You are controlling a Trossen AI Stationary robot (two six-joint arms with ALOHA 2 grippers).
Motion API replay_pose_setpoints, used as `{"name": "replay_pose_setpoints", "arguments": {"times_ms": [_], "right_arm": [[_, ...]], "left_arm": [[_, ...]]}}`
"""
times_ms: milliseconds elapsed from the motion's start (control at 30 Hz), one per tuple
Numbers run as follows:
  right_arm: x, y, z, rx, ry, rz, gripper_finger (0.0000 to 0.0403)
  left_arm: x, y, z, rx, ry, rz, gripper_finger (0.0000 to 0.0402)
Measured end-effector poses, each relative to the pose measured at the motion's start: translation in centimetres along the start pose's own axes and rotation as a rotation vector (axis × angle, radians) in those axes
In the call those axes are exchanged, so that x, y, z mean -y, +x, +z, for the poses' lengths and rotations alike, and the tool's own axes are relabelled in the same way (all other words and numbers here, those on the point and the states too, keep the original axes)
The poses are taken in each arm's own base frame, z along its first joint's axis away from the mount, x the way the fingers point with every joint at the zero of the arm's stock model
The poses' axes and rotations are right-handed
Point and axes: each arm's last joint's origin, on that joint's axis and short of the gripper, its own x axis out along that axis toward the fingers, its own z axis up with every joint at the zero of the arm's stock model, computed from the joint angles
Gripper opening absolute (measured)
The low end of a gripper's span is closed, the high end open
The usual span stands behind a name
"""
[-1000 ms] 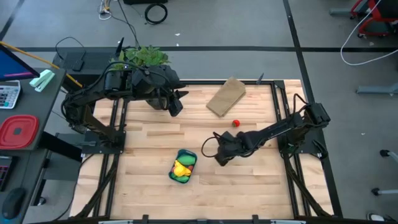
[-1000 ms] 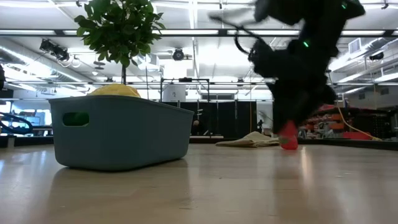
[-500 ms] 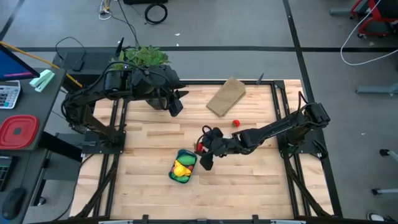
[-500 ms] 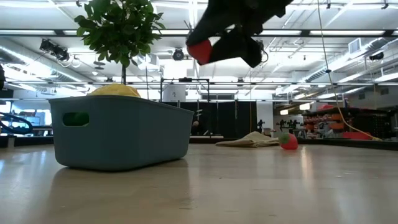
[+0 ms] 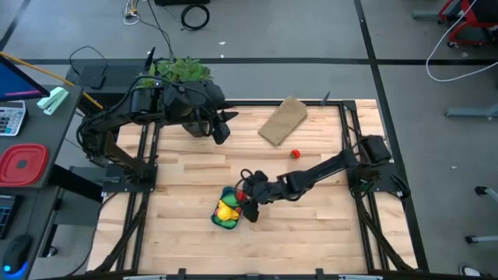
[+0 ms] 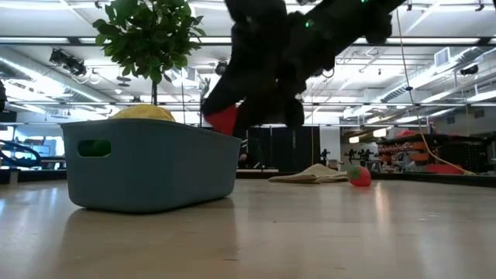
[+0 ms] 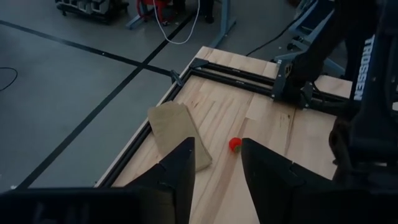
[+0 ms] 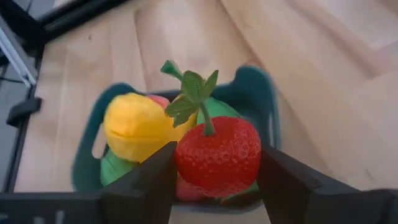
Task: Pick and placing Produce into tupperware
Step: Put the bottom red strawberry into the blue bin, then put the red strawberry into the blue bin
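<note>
Your right claw (image 5: pixel 247 197) is clamped on a red strawberry (image 8: pixel 218 155), which sits between the two fingers with its green leaves pointing up. The claw hangs just above the rim of the blue tub (image 5: pixel 226 208); in the low view the strawberry (image 6: pixel 224 119) is at the height of the tub's (image 6: pixel 151 163) upper edge, at its end that faces the right arm. The tub stands on the table (image 5: pixel 311 210) near the middle of the front edge. Inside it you see a yellow piece (image 8: pixel 137 125) and green pieces (image 8: pixel 115 168) below, and something pink between them that I cannot name.

A second small red piece (image 5: pixel 295 154) lies on the table toward the right back corner, well apart from the tub. Near it, at the back edge, a folded tan cloth or bag lies.

Your left claw (image 7: pixel 214 174) waits above the left back part of the table, beside the leafy plant (image 5: pixel 176 71). Its fingers stand apart, with nothing between them.
</note>
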Motion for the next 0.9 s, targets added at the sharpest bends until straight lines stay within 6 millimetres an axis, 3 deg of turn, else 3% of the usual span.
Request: {"name": "replay_pose_setpoints", "arguments": {"times_ms": [167,433,767,900], "right_arm": [[-0.5,1.6,-0.2,-0.018,-0.039,0.035,0.0201],[-2.3,3.4,0.5,-0.072,-0.271,0.042,0.0216],[-3.2,2.7,2.0,-0.134,-0.272,0.004,0.0259],[-3.1,1.2,2.2,-0.185,-0.24,-0.024,0.0259]], "left_arm": [[0.0,0.0,0.0,0.002,0.0,0.0,0.0133],[0.0,0.0,0.0,0.0,0.001,0.0,0.0142],[0.0,0.0,-0.1,-0.006,0.003,0.001,0.0136],[0.0,0.0,-0.2,-0.015,0.007,0.003,0.0136]]}}
